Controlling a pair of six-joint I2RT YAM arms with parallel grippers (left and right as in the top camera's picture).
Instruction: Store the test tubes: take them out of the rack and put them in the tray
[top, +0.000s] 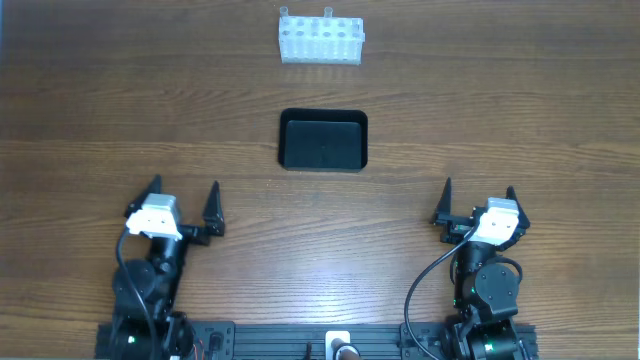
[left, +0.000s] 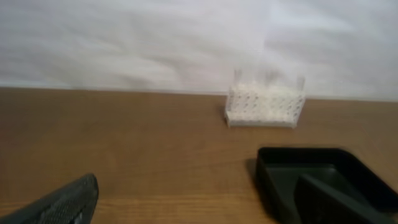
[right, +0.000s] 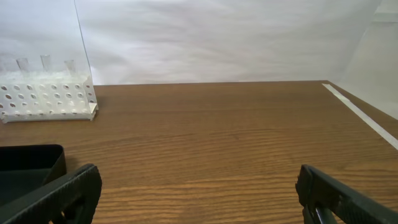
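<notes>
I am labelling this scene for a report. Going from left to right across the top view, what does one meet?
Left gripper, black tray, right gripper. The test tube rack shares the tray's span, so I leave it out.

Here's the white perforated plastic rack (top: 320, 40), standing level and square. A few clear test tubes (right: 45, 62) stand upright in its holes, their rims poking above the top. In front of it, near but not touching, the black rectangular plastic tray (top: 323, 140) with rounded corners lies flat, open side up. It sits roughly in line with the rack's long side.
</notes>
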